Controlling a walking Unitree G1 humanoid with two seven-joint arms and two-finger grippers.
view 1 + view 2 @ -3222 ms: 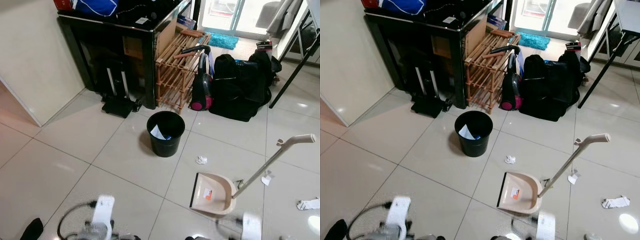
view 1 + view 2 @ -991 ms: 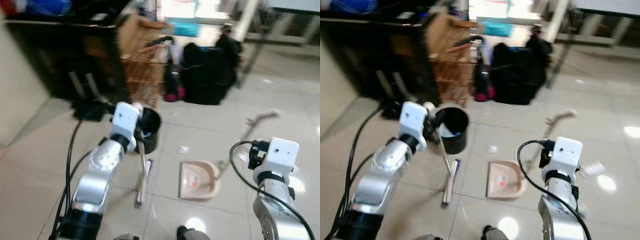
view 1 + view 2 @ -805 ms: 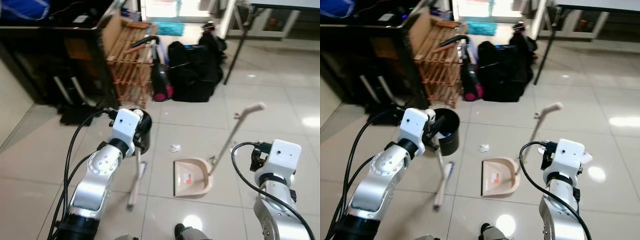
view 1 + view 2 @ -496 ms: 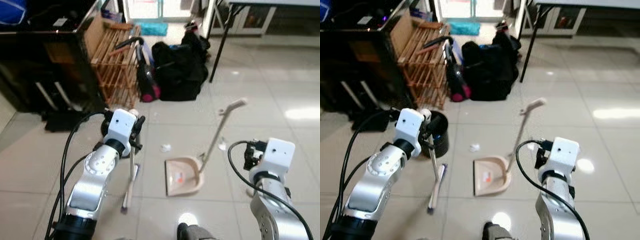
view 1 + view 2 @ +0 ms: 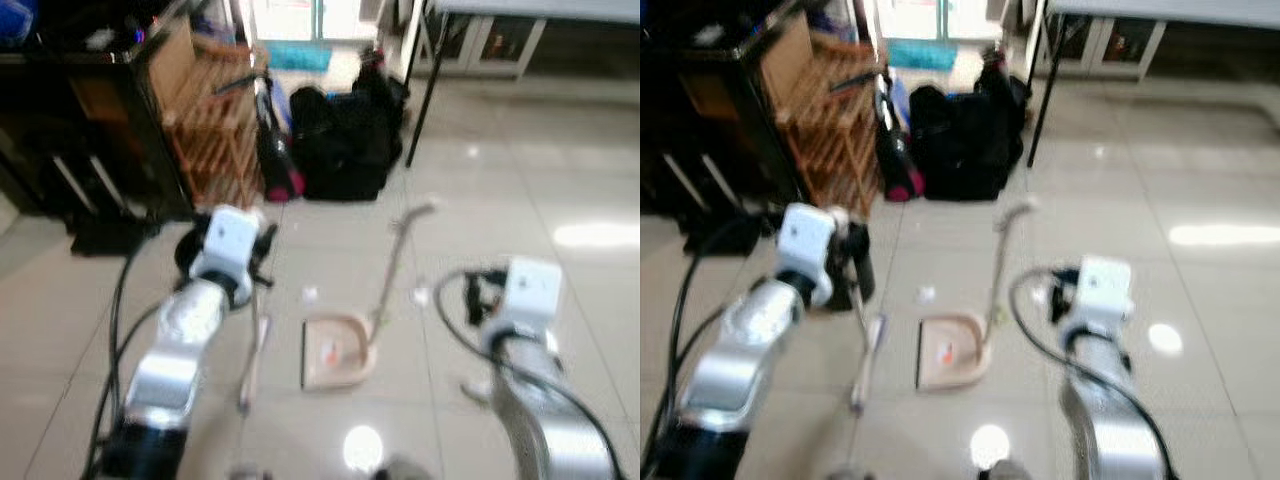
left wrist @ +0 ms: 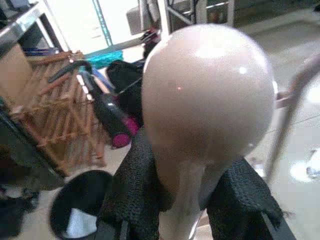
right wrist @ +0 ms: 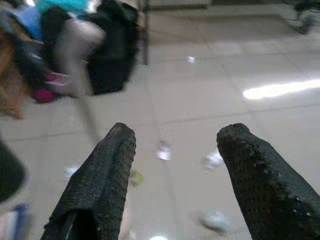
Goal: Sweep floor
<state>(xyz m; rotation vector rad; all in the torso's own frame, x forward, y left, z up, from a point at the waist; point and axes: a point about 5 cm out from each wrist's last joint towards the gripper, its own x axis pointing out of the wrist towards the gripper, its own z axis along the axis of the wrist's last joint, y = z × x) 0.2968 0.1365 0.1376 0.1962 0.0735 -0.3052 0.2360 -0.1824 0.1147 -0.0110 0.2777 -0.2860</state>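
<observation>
My left gripper [image 6: 186, 200] is shut on the rounded beige top of a broom handle [image 6: 207, 95]. In the eye views the broom [image 5: 252, 355] slants down from that gripper [image 5: 262, 265] to the floor. A beige dustpan [image 5: 335, 362] lies on the tiles to its right, its long handle [image 5: 392, 262] standing up. My right gripper [image 7: 175, 150] hangs open over the floor to the right of the dustpan, with nothing between its fingers. Paper scraps [image 5: 309, 294] [image 7: 164, 151] [image 7: 214, 159] lie on the tiles near the dustpan. A black bin [image 6: 80, 205] stands behind my left arm.
A wooden rack [image 5: 212, 140] and a black cabinet [image 5: 60, 130] stand at the back left. A pink and black vacuum [image 5: 275, 160] and black bags [image 5: 345, 140] lie beside the rack. A dark table leg [image 5: 420, 90] slants down at the back right.
Both arms have come up into view since three seconds ago, the left with the broom. The whole picture has shifted and blurred as the camera moves. The dustpan stays on the floor.
</observation>
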